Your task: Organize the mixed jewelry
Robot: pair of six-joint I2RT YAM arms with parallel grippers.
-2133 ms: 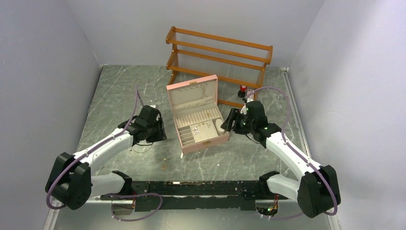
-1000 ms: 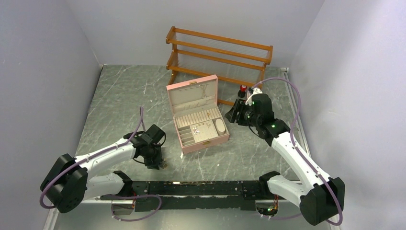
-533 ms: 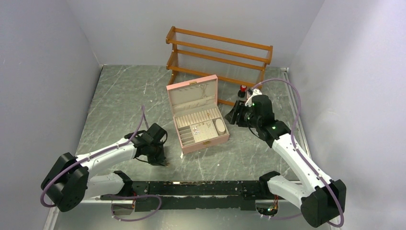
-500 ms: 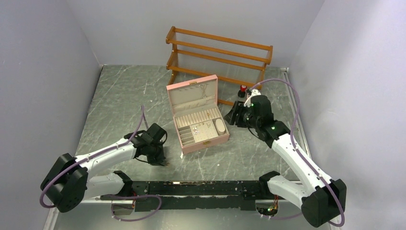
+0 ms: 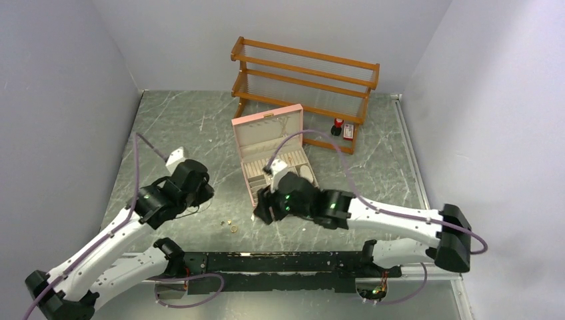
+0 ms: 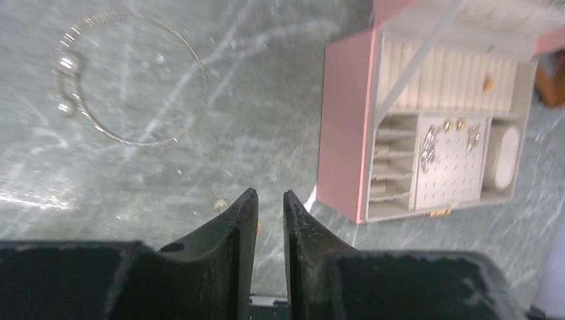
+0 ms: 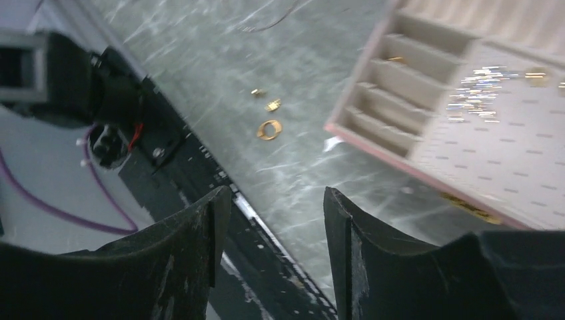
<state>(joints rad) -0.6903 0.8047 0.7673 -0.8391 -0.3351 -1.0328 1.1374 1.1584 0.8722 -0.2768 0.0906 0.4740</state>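
The open pink box [image 5: 278,167] stands mid-table; earrings [image 6: 460,125] sit on its pegged panel. On the table to its left lies a silvery loop [image 6: 126,77] with two pearl beads. A gold ring [image 5: 234,229] and two tiny gold bits [image 7: 265,99] lie near the front rail. My left gripper [image 5: 202,193] hovers above the table left of the box, its fingers [image 6: 243,213] a narrow slit apart with nothing seen between them. My right gripper [image 5: 261,208] hangs at the box's front left corner, part open and empty, the ring [image 7: 268,129] ahead of its fingers [image 7: 213,220].
A wooden two-shelf rack [image 5: 303,73] stands at the back. A small red-and-black bottle and a red-and-white box sit under its right end. The black mounting rail [image 5: 266,260] runs along the near edge, close under the right gripper. Grey walls close in both sides.
The left gripper lifted from the table by the gold pieces and drew back left. The right arm swung from beside the bottle across to the box's front left corner.
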